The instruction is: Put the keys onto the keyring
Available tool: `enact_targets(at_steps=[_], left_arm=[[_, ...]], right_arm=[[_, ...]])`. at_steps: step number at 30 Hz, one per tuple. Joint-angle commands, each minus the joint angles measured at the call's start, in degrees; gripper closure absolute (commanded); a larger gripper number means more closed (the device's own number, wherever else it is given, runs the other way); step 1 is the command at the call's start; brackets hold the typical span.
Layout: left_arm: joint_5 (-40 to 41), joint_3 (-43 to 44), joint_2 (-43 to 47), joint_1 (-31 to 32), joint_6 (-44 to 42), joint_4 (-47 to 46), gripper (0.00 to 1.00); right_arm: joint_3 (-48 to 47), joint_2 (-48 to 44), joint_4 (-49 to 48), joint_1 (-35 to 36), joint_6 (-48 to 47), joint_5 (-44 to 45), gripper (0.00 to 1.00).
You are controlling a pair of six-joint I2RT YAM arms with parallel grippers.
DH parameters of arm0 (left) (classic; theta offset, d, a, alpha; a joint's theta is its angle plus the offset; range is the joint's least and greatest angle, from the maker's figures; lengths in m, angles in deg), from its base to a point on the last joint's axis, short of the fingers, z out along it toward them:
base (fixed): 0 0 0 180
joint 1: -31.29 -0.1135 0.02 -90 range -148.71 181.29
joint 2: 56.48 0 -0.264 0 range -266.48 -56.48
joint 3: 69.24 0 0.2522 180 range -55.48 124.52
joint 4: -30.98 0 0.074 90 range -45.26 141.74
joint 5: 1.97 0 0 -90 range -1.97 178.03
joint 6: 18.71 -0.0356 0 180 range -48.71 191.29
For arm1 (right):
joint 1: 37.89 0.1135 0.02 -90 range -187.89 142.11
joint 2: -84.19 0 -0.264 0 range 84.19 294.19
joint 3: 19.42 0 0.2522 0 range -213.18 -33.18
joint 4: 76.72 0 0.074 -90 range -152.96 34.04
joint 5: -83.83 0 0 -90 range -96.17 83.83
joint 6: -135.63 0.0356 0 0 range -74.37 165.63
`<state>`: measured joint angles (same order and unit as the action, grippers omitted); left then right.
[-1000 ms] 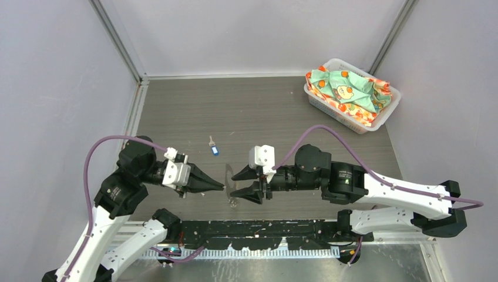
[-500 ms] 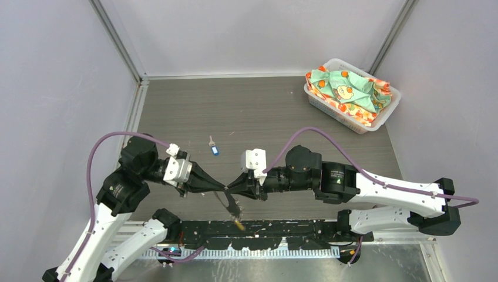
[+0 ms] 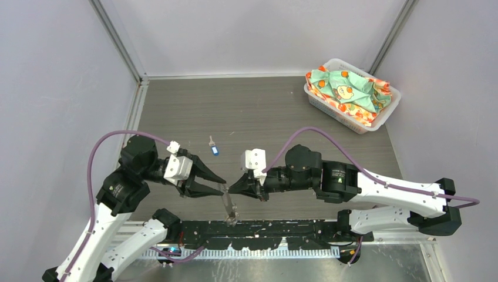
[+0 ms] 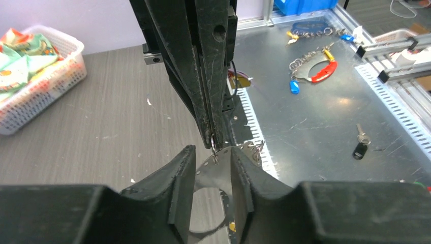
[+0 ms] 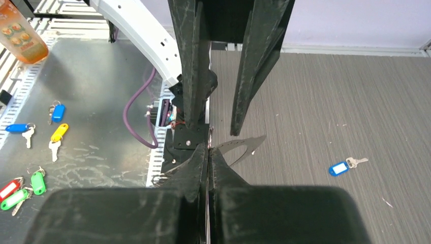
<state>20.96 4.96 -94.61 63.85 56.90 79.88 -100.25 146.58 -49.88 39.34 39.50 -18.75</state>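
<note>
The keyring (image 3: 227, 204) is a grey perforated band that hangs from my right gripper (image 3: 230, 190), which is shut on its top edge. It also shows in the right wrist view (image 5: 239, 148) and in the left wrist view (image 4: 211, 168). My left gripper (image 3: 221, 187) is open, with its fingers (image 4: 183, 173) on either side of the band and apart from it. A small yellow bit (image 4: 232, 226) shows low on the ring. The blue-headed key (image 3: 214, 150) lies on the table behind the grippers and also shows in the right wrist view (image 5: 338, 168).
A white basket (image 3: 382, 120) of patterned cloth stands at the back right. The black base rail (image 3: 276, 228) runs along the near edge under the ring. Spare tagged keys (image 5: 56, 137) lie on the metal surface beyond the table.
My right gripper moved in and shut on the ring's top. My left gripper, shut on the ring before, has opened and let go. The ring now hangs lower.
</note>
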Motion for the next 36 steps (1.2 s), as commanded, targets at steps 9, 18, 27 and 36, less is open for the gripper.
enact_targets(at_steps=[9, 18, 27, 36], left_arm=[[3.4, -2.2, 1.7, 0.1, 0.9, 2.1, 0.66], [2.3, -2.2, 0.6, 0.1, 1.2, 2.3, 0.69], [-0.1, -2.1, -0.8, 0.4, 3.6, 0.7, 0.75], [0.0, -2.3, -0.7, 0.8, 4.3, -0.2, 0.83]], right_arm=[[-5.1, -0.2, 3.0, -0.1, 0.7, -0.2, 0.99], [-6.8, 0.9, 4.8, -0.1, 0.3, -0.4, 0.99], [-8.7, 2.6, 6.3, -0.1, -0.2, -1.1, 0.99], [-9.5, 3.3, 6.2, -0.1, -0.4, -1.4, 0.99]])
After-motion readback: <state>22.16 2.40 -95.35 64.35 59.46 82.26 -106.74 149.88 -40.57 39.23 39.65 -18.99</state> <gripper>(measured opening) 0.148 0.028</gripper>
